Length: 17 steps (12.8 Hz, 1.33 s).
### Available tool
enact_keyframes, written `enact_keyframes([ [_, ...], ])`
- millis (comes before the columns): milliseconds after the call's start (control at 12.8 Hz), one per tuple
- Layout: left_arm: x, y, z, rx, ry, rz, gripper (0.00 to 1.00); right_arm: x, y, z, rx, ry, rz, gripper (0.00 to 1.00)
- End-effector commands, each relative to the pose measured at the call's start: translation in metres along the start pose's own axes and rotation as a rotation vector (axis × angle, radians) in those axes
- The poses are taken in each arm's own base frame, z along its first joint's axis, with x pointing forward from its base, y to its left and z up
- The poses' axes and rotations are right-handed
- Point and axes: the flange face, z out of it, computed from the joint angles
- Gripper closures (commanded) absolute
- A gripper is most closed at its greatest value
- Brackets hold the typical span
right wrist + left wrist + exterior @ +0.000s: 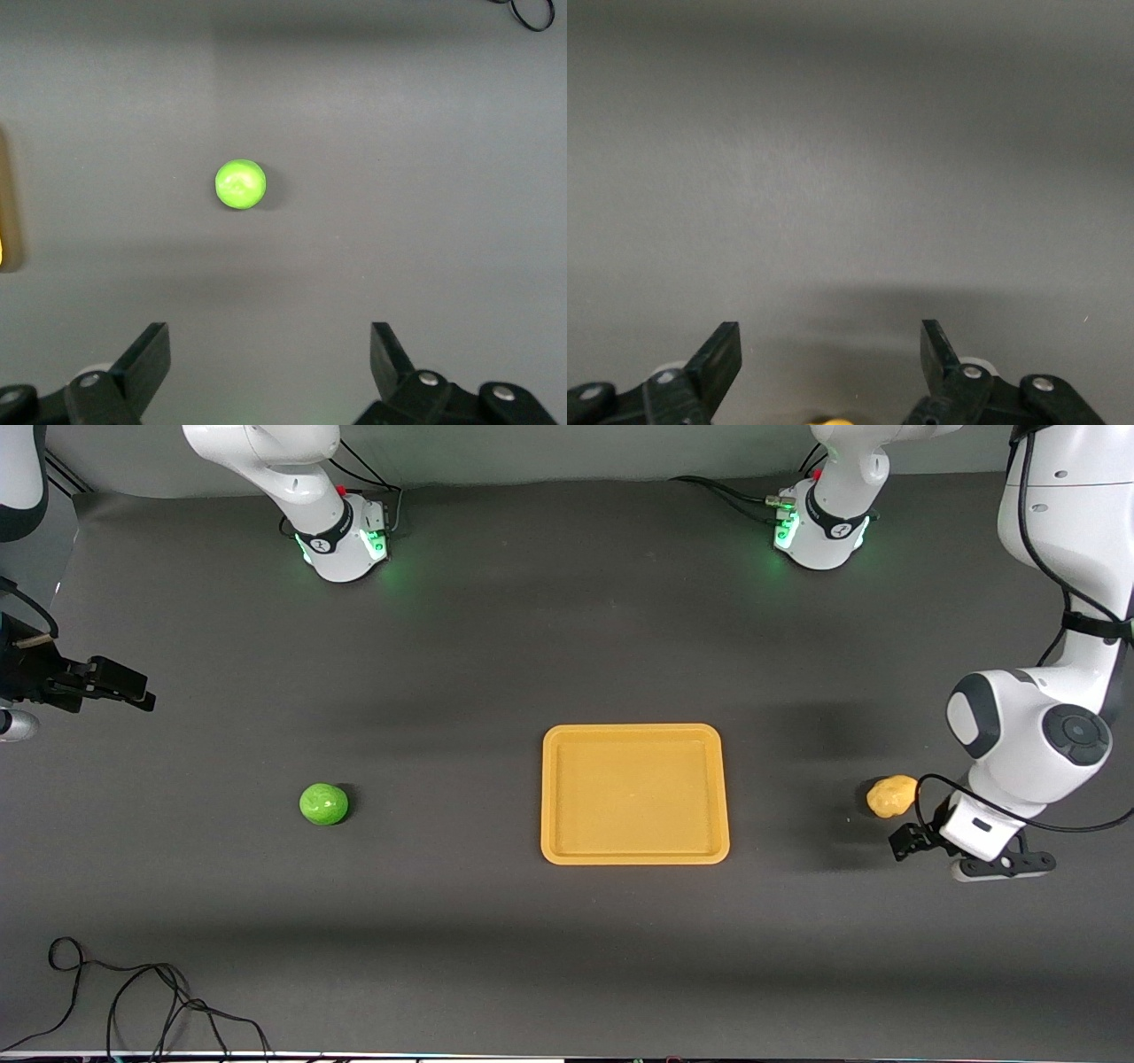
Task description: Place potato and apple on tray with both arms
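Beside left pincer, open, empty: potato | right pincer open, waiting

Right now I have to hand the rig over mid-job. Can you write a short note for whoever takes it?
Left gripper: open, holding nothing, low beside the potato at the left arm's end of the table.
Right gripper: open, holding nothing, waiting at the right arm's end, looking down on the apple.
Tray: mid-table, between the two, nothing on it.
Apple sits on the table toward the right arm's end.
Done: nothing placed yet.
Left: grasp the potato with the left gripper and the apple with the right, then set both on the tray.
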Motion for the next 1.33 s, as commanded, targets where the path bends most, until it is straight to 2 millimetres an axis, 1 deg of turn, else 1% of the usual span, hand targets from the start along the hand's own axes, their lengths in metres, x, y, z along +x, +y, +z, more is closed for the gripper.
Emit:
enact_keyframes([
  [0,-0.048,-0.003,0.002,-0.002,0.028,0.031,0.09,0.003,0.0,-0.001,-0.002,-0.004,-0.015,0.0],
  [78,-0.061,-0.004,0.009,-0.001,0.052,0.04,0.09,0.003,0.0,-0.001,-0.002,-0.004,-0.015,0.0],
  [156,-0.069,-0.004,0.016,-0.001,0.066,0.041,0.09,0.003,0.0,-0.001,-0.002,-0.004,-0.015,0.0],
  [312,-0.077,-0.005,0.024,-0.001,0.075,0.042,0.09,0.004,0.0,-0.001,-0.002,-0.006,-0.015,0.0],
  [390,-0.08,-0.005,0.025,0.0,0.077,0.05,0.09,0.005,0.0,0.002,-0.001,-0.01,-0.014,0.0],
  [468,-0.082,-0.012,0.026,0.004,0.077,0.066,0.09,0.005,0.0,0.001,-0.001,-0.009,-0.015,0.0],
  [546,-0.084,-0.024,0.027,0.011,0.074,0.072,0.09,0.005,0.0,0.001,-0.001,-0.009,-0.014,0.0],
  [702,-0.087,-0.026,0.028,0.013,0.077,0.103,0.09,0.005,0.0,0.001,-0.001,-0.009,-0.015,0.0],
  [858,-0.089,-0.034,0.029,0.018,0.078,0.114,0.09,0.005,0.0,0.001,-0.001,-0.007,-0.015,0.0],
  [1013,-0.093,-0.032,0.031,0.017,0.098,0.106,0.09,0.006,0.0,0.003,-0.001,-0.01,-0.014,0.0],
  [1091,-0.099,-0.032,0.035,0.018,0.114,0.104,0.09,0.006,0.0,0.003,-0.001,-0.01,-0.015,0.0],
  [1247,-0.103,-0.032,0.041,0.018,0.121,0.098,0.09,0.006,0.0,0.003,-0.001,-0.01,-0.014,0.0],
])
